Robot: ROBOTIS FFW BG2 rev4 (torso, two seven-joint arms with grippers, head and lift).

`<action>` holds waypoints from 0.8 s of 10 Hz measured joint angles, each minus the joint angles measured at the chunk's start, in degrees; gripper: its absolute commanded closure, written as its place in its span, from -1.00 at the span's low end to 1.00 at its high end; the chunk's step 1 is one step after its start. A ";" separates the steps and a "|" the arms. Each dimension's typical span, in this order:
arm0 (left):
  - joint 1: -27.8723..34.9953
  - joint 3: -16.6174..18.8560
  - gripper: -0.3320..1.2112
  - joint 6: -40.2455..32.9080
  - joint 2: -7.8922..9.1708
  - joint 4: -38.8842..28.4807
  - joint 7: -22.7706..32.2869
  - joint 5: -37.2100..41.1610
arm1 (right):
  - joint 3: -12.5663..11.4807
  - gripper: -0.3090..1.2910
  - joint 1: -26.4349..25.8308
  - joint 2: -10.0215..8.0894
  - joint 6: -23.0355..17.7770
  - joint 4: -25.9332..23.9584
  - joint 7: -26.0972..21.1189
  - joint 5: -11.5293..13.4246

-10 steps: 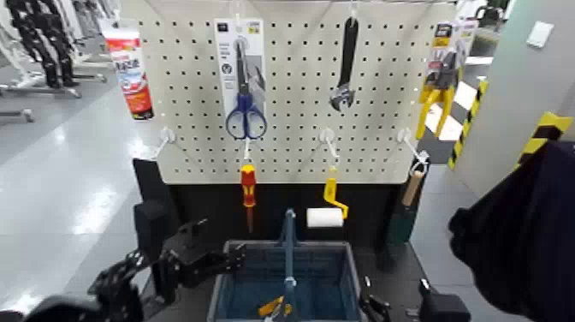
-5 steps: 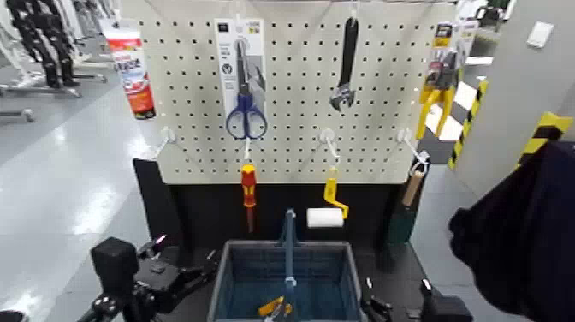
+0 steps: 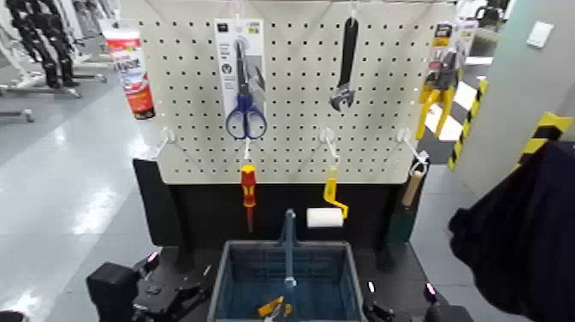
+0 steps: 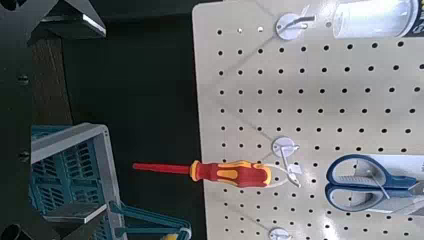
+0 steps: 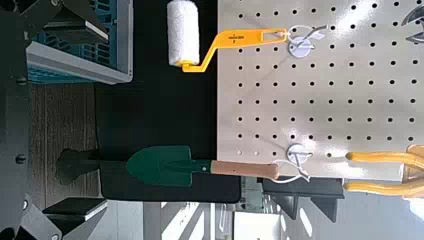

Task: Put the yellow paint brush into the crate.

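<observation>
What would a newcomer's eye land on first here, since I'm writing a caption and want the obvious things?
Probably the red and yellow screwdriver, hanging below the blue-handled scissors. Next, perhaps, the yellow-handled mini roller, hanging to its right. Below them sits the blue-grey crate, with something yellow inside.

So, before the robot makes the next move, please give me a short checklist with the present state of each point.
1. Yellow item inside the crate: ok, it lies low by the handle bar.
2. Yellow item confirmed as the paint brush: cannot tell, too little of it shows.
3. Left gripper open and empty, at the crate's left side: ok.
4. Right gripper open and empty, at the crate's right side: ok.
5. Mini roller and screwdriver hanging from their hooks: ok.
6. Crate upright: ok.
</observation>
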 measured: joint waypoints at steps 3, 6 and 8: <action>2.52 0.19 -0.46 -3.51 -0.48 -0.72 3.45 -1.79 | -0.30 -0.44 0.28 0.30 -0.36 0.19 -0.02 0.37; 3.08 -0.60 -0.46 -5.09 -0.41 -0.89 4.08 -2.99 | -0.30 -0.44 0.33 0.37 -0.37 0.22 0.08 0.37; 2.94 -0.70 -0.46 -5.40 -0.40 -0.89 4.08 -3.38 | -0.30 -0.44 0.29 0.32 -0.44 0.30 0.17 0.30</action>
